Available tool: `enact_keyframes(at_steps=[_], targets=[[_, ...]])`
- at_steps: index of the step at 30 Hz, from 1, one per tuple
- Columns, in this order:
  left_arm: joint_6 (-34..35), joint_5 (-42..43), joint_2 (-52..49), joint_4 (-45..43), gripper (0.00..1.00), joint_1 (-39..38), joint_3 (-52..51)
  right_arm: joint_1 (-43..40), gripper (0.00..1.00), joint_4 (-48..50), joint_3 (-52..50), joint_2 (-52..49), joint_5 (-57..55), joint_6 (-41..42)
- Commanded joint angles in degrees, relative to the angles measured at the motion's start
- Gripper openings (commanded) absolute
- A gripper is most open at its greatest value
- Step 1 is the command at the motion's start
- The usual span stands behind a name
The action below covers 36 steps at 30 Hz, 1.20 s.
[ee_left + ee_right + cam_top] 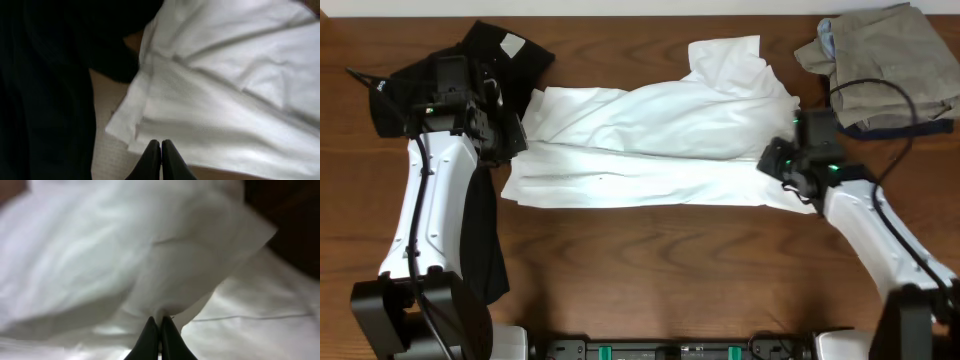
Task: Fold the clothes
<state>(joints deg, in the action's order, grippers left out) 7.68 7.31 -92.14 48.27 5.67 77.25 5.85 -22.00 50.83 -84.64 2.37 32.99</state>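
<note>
Since the two hands sit at opposite ends of the white T-shirt [650,130], the main risk I see is an uneven pull.

- Far left: black shirt [485,40] lies bunched under the left arm, just beside the T-shirt's left edge. A lift there could drag it along.
- Left hand [160,150]: fingers closed at that left edge. I cannot tell whether cloth is actually pinched. If not, that side would lie flat on the bench [650,270] and the fold would skew.
- Centre: T-shirt is spread across the bench, rumpled, with one flap sticking out at the back. Creases may get folded in.
- Right hand [160,327]: closed on a gathered pinch of white cloth. The bite looks thin and could slip.
- Far right: khaki stack [890,50] is near. A wide swing might snag it.
</note>
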Motion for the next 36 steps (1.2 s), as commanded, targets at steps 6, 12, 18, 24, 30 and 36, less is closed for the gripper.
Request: enact_keyframes(at_steps=[6,12,18,24,30,36], targets=[[0.5,-0.4,-4.5,-4.9,0.06,0.0,-0.3,-2.1,0.01,2.3,0.8,1.2,0.0,-4.7],[0.0,3.1,-12.1,-10.1,0.07,0.0,-0.3,-2.1,0.01,3.4,0.8,1.0,0.0,-4.8],[-0.6,7.7,-18.4,-13.3,0.13,0.0,-0.3,-2.1,0.01,3.0,0.8,1.0,0.0,-5.0],[-0.6,7.7,-21.1,-13.6,0.17,0.0,-0.3,-2.1,0.01,2.9,0.8,1.0,0.0,-5.0],[-0.6,7.7,-21.7,-12.6,0.29,0.0,-0.3,-2.1,0.01,2.9,0.8,1.0,0.0,-5.0],[-0.6,6.4,-21.8,-12.4,0.35,0.0,-0.3,-2.1,0.01,2.9,0.8,1.0,0.0,-5.3]])
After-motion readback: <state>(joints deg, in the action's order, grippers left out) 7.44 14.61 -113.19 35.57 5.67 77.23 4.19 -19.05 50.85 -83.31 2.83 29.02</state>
